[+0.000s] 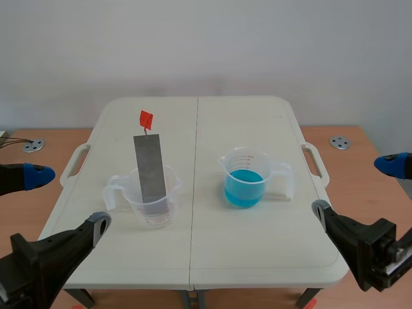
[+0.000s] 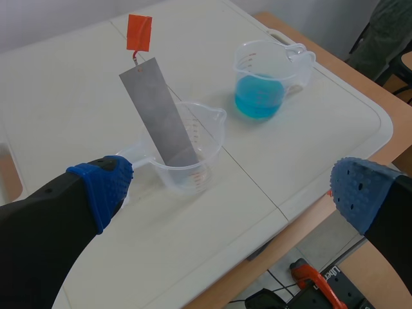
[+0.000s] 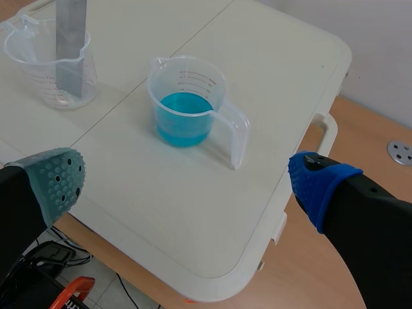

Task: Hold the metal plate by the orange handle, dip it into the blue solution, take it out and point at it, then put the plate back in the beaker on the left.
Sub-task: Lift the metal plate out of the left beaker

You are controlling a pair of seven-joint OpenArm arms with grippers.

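Note:
A grey metal plate (image 1: 149,167) leans upright in the clear beaker (image 1: 154,207) on the left, and its orange handle (image 1: 146,119) sticks out above the rim. To the right stands a second beaker (image 1: 244,175) holding blue solution (image 1: 243,188). My left gripper (image 1: 64,199) hovers open at the table's near left corner, with the plate (image 2: 158,112) and its beaker (image 2: 193,168) just ahead of its fingers. At the near right corner my right gripper (image 1: 357,187) is open and holds nothing. The blue beaker (image 3: 187,96) sits ahead of it, the plate (image 3: 71,38) farther off.
Both beakers rest on a white folding table (image 1: 257,244) with a centre seam and side carry handles (image 1: 317,161). It stands on a wooden surface (image 1: 360,138) with two round metal discs (image 1: 339,142). A plain wall closes off the far side.

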